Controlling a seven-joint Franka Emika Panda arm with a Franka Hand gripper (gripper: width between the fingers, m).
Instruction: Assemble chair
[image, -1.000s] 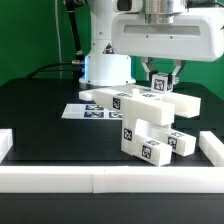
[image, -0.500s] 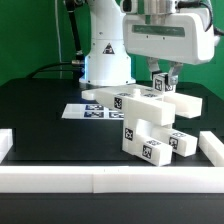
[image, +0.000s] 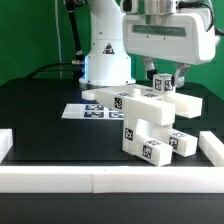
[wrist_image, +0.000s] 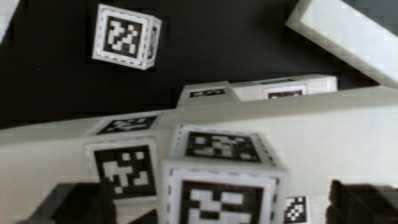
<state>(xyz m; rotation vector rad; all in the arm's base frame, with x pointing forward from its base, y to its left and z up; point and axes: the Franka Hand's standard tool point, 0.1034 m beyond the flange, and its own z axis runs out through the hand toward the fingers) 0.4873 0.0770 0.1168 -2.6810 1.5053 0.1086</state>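
Note:
The partly built chair (image: 150, 125) is a stack of chunky white tagged blocks right of centre in the exterior view. A small tagged block (image: 162, 85) stands upright on its top slab. My gripper (image: 165, 80) hangs straight over that block, open, one finger on each side. In the wrist view the same block (wrist_image: 222, 185) fills the space between the dark fingers (wrist_image: 75, 205), with a narrow gap showing on both sides of it. The gripper (wrist_image: 217, 210) holds nothing. The slab (wrist_image: 107, 140) below the block runs across that view.
The marker board (image: 85, 112) lies flat at the exterior view's left of the chair. White border rails run along the front (image: 100, 178), the left (image: 5, 145) and the right (image: 210, 148). A loose tagged piece (wrist_image: 125, 38) lies on the black table.
The jaws were shut on the small tagged block and have now spread apart, letting it go. The block stays upright on the chair's top slab.

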